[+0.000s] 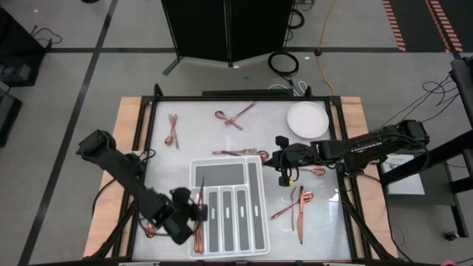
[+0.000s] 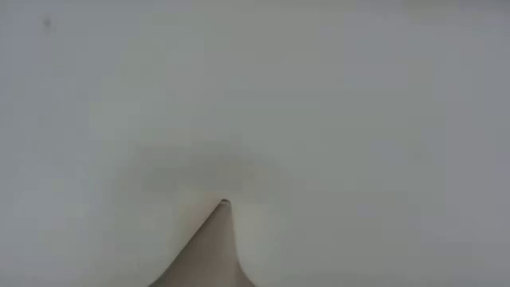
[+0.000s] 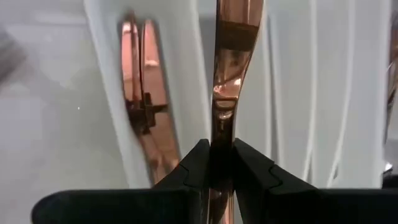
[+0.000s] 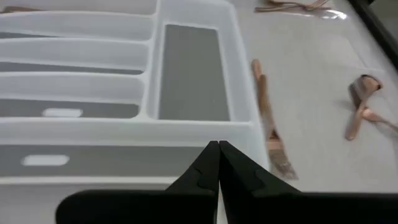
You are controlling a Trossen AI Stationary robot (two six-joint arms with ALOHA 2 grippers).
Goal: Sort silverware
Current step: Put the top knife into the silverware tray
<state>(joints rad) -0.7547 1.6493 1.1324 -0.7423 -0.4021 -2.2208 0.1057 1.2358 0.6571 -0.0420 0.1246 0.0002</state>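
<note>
The silverware is slim copper pieces. My left gripper (image 1: 196, 213) hangs over the left long slot of the white divided tray (image 1: 222, 161) and is shut on one copper piece (image 3: 222, 93). More copper pieces (image 3: 142, 106) lie in that slot. My right gripper (image 4: 217, 155) is shut and holds nothing; it hovers at the tray's right edge (image 1: 279, 161). Loose pieces lie flat on the table: a pair (image 1: 174, 131), a crossed pair (image 1: 235, 116), a fork and a spoon along the tray's far edge, and several (image 1: 299, 203) right of the tray. The low view is blocked white. My left gripper pinches the copper piece between its two fingers (image 3: 196, 165), on a narrow stretch of its shaft (image 3: 221, 134). The piece runs lengthwise forward from the fingertips over the tray. Which kind of piece it is, and whether its far end rests on the tray, I cannot tell.
A round white plate (image 1: 307, 120) sits at the table's far right. One copper piece (image 4: 268, 124) lies just outside the tray near my right gripper, and a spoon (image 4: 359, 102) lies beyond it. Another piece (image 1: 150, 225) lies left of the tray. Black rails frame the table.
</note>
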